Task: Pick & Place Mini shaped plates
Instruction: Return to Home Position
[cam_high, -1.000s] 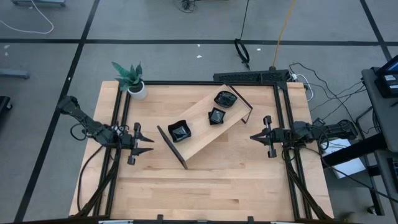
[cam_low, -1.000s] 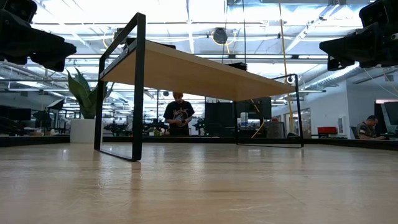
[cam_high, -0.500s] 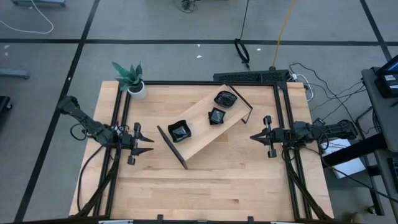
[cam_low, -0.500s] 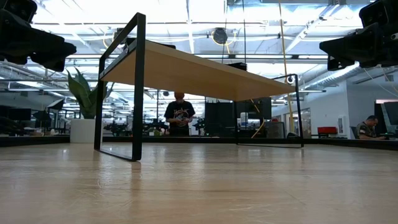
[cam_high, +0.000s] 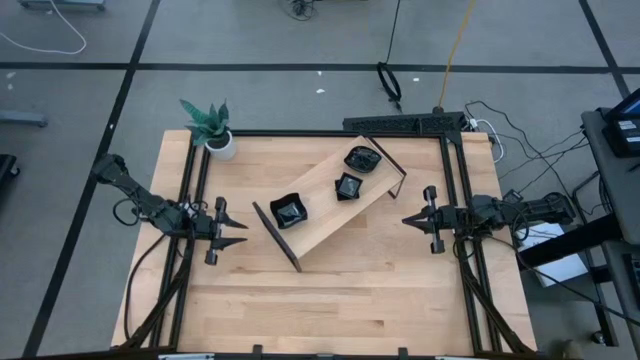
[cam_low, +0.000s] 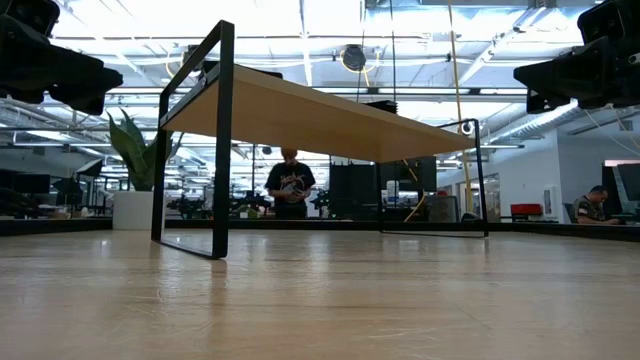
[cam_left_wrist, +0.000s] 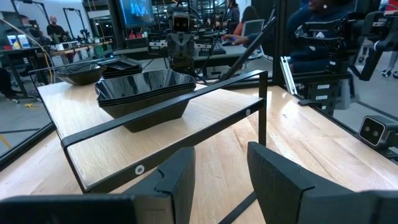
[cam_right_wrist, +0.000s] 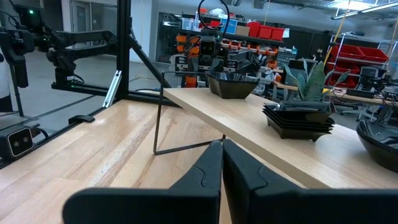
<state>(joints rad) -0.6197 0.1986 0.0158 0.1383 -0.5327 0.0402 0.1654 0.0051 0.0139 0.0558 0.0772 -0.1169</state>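
Jaws: left gripper (cam_high: 242, 233) parted, right gripper (cam_high: 406, 221) closed, both empty | mini plates (cam_high: 348, 186) stacked on wooden tray (cam_high: 320, 212)

The wooden table (cam_high: 330, 300) carries a potted plant (cam_high: 212, 128) and a raised shelf (cam_high: 320, 225) bearing 3 piles of black plates (cam_high: 288, 210).

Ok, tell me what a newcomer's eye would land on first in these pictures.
First comes the pale wooden shelf set diagonally across mid-table. It carries three piles of glossy black plates: the left pile, the middle pile and the back pile. The arms flank it at the table's side edges, the left gripper open and the right gripper shut, both holding nothing.
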